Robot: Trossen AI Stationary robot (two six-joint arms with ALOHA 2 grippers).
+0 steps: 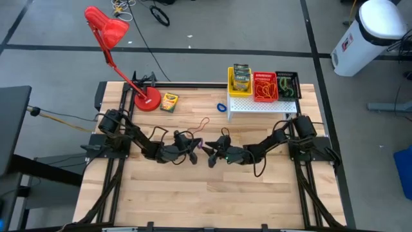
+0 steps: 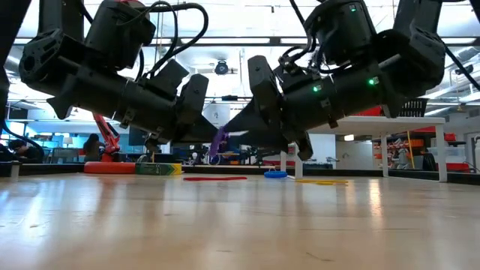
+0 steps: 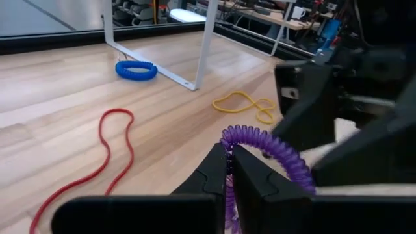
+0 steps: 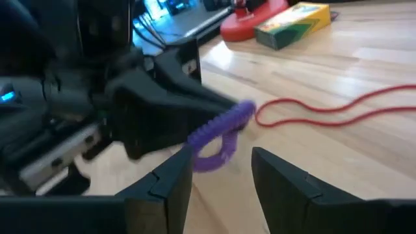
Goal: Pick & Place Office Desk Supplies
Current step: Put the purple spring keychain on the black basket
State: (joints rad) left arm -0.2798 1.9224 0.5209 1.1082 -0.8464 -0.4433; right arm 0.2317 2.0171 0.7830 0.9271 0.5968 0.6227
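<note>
Left gripper (image 3: 229, 170) clamps the purple coil (image 3: 273, 151), held off the table at mid-table. Right gripper (image 4: 221, 172) faces it, fingers apart, coil just ahead of its gap; left arm is nearer.

purple coil loop (image 3: 270, 151) partly hidden behind left gripper's fingers (image 3: 242, 177) in left wrist view, lower end cut off by frame edge; same loop blurred in right wrist view; red rubber band (image 3: 104, 159) runs off frame edge; contents of black mesh basket (image 1: 288, 86) too small to tell
</note>
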